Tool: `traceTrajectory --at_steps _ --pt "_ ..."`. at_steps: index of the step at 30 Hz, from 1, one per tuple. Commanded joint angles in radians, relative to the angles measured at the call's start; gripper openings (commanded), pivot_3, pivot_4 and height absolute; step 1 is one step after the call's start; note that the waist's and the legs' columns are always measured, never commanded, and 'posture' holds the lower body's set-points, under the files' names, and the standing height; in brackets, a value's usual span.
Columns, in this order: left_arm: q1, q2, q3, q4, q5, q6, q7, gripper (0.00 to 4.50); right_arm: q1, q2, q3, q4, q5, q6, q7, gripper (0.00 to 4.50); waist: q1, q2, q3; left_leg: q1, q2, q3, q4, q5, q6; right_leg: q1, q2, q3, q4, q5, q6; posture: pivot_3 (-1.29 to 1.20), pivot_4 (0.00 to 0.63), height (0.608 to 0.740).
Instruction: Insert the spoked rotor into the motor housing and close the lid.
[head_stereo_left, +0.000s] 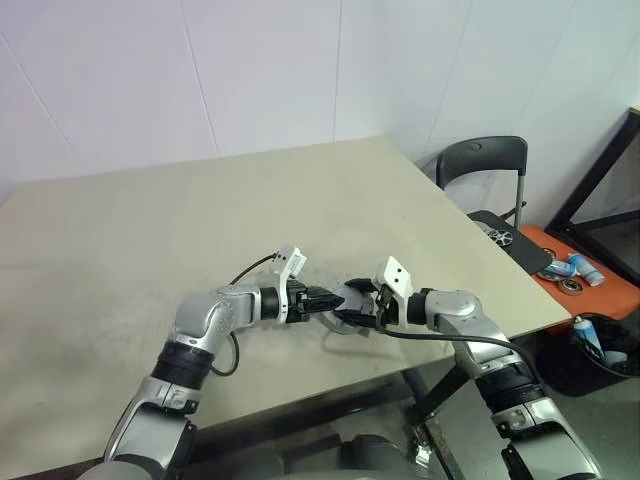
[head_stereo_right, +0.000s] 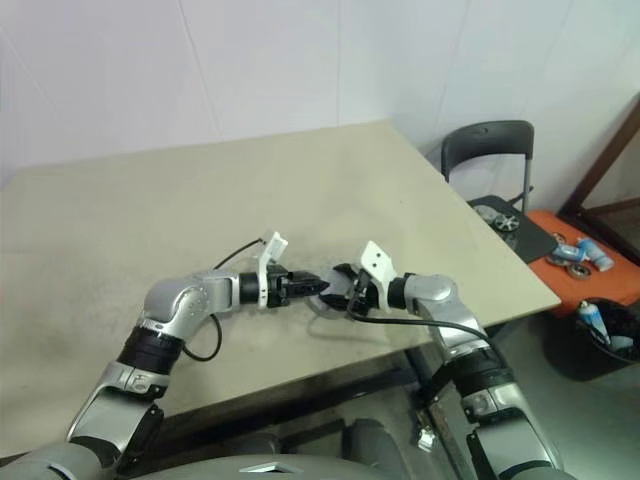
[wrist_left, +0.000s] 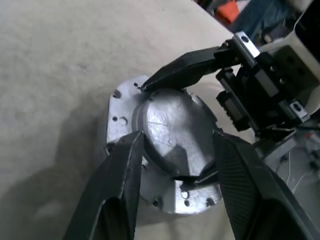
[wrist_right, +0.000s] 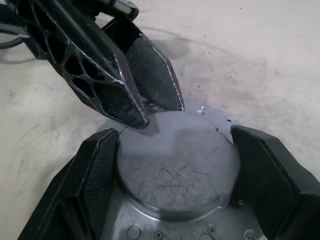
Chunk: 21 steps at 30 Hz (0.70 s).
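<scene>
Resting flat on the beige surface (head_stereo_left: 150, 230) close to its near edge, the motor housing (wrist_left: 131, 95) showed as a round silver-grey body with a drilled flange and a raised, scratched round top face; whether that top was the lid could not be told, and nothing of its inside or of any rotor was visible. The right end effector (wrist_right: 175, 150) straddled the raised round part, one black finger on each side and seemingly against its rim, jaws spread wide around it. The left end effector (wrist_left: 175, 150) came in from the opposite side, its two fingers set part open at one edge of the same raised part, one tip close to the housing's edge; a firm grip could not be confirmed for it. The two end effectors met nose to nose over the housing, crowding it from both sides. Beyond the surface's right edge stood a dark chair (head_stereo_left: 483, 160), an orange tray (head_stereo_left: 590, 275) bearing small parts and blue-white items, and a black bin (head_stereo_left: 590, 360).
</scene>
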Motion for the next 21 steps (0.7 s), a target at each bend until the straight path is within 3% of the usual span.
traceTrajectory --at_steps 1,16,20,21 --pt "-0.024 -0.017 -0.058 0.066 0.06 -0.036 -0.045 2.32 0.033 -0.023 0.013 0.01 -0.033 0.037 -0.014 3.27 0.001 0.0 0.0 0.001 0.0 0.0 0.0 0.0 0.0 0.001 0.0 0.0 0.0 0.0 0.0 0.0 0.0 0.74" --pt "-0.036 -0.055 -0.053 0.103 0.131 -0.042 -0.092 2.32 0.048 -0.022 0.0 -0.024 -0.032 0.097 -0.046 3.27 0.003 0.0 -0.001 0.003 0.0 -0.001 0.0 -0.004 0.006 0.003 -0.001 0.001 -0.001 -0.003 0.004 0.0 0.0 0.74" --pt "-0.028 -0.056 -0.051 0.089 0.137 -0.034 -0.092 2.32 0.027 -0.004 -0.025 -0.019 -0.013 0.155 -0.075 4.46 0.001 0.0 -0.001 0.006 0.0 -0.001 -0.001 -0.005 0.007 0.007 -0.001 0.0 -0.004 -0.003 0.005 0.0 0.0 0.74" --pt "-0.025 -0.056 -0.051 0.085 0.138 -0.032 -0.091 2.32 0.02 -0.005 -0.019 -0.018 -0.007 0.197 -0.07 4.46 0.0 0.0 -0.001 0.006 0.0 -0.001 -0.001 -0.005 0.007 0.008 -0.001 0.0 -0.005 -0.003 0.005 0.0 0.0 0.74"
